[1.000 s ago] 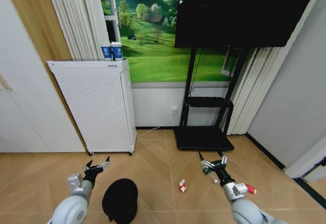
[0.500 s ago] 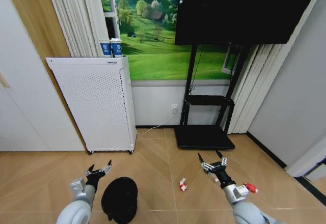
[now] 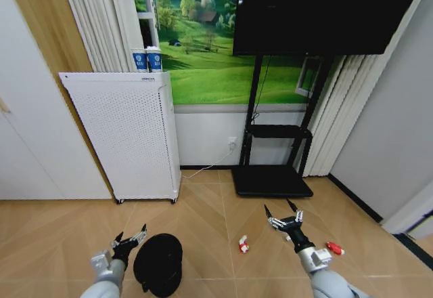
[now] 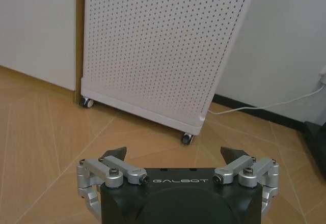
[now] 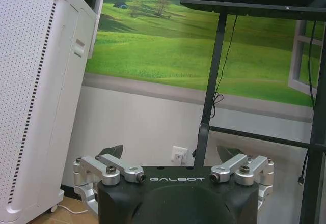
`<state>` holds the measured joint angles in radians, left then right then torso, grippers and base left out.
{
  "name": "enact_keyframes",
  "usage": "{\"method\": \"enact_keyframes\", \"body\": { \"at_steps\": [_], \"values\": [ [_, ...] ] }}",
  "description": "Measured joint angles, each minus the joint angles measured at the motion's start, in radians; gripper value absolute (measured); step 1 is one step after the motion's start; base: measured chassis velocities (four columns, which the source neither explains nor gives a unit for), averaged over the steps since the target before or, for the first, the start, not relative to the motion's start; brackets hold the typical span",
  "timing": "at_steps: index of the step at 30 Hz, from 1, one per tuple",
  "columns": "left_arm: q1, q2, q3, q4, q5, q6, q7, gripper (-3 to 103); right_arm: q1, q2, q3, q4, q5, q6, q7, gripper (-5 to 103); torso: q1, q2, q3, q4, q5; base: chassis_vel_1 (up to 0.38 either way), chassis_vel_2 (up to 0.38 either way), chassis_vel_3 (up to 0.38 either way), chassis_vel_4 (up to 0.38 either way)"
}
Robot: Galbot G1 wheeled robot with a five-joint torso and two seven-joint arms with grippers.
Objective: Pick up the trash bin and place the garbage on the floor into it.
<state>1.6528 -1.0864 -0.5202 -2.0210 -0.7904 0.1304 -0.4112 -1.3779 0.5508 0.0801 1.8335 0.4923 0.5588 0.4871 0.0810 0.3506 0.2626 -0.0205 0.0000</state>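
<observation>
Left arm lower in the head view than a second ago, its gripper dropped toward the bottom edge; whole scene shifted a little as well, so camera moved; bin and litter unchanged on the floor.

Left gripper [image 3: 129,237] low at left, hovering over the wood floor [image 3: 203,206], just beside the rim of the trash bin [image 3: 158,265], not touching it. Claw spread wide, nothing between the fingertips; left wrist view confirms the splayed fingers [image 4: 115,153], pointed toward the white perforated cabinet [image 4: 163,46] on castors.

Right gripper [image 3: 283,219] low at right, also spread and empty, held above the floor. Right wrist view: fingers [image 5: 112,151] apart, facing the wall with the green landscape mural [image 5: 153,35] and the black TV stand [image 5: 214,76].

Trash bin: small, round, black, standing on the floor at lower left centre, between the two arms but nearer the left.

Garbage: red-and-white wrapper [image 3: 243,245] on the floor between bin and right gripper, well apart from both. Red piece [image 3: 334,248] on the floor beyond the right arm, toward the right wall. Green bottle not made out.

Two blue-and-white cups [image 3: 147,60] on top of the cabinet, side by side.
</observation>
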Motion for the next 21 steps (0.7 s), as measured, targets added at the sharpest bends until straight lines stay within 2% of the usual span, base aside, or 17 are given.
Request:
{"method": "enact_keyframes", "body": {
  "at_steps": [10,21],
  "values": [
    [0.044,-0.082,0.016,0.092,0.048,-0.042,0.049,100,-0.02,0.018,0.006,-0.022,-0.013,0.021,-0.013,100,-0.016,-0.045,-0.029,-0.0001,-0.0001,0.0,0.0,0.0,0.0],
    [0.04,-0.117,0.023,0.132,0.074,-0.058,0.054,100,-0.028,0.02,0.005,-0.045,-0.022,0.042,-0.03,100,-0.029,-0.086,-0.057,-0.0002,0.0,0.0,0.0,0.0,0.0]
  ]
}}
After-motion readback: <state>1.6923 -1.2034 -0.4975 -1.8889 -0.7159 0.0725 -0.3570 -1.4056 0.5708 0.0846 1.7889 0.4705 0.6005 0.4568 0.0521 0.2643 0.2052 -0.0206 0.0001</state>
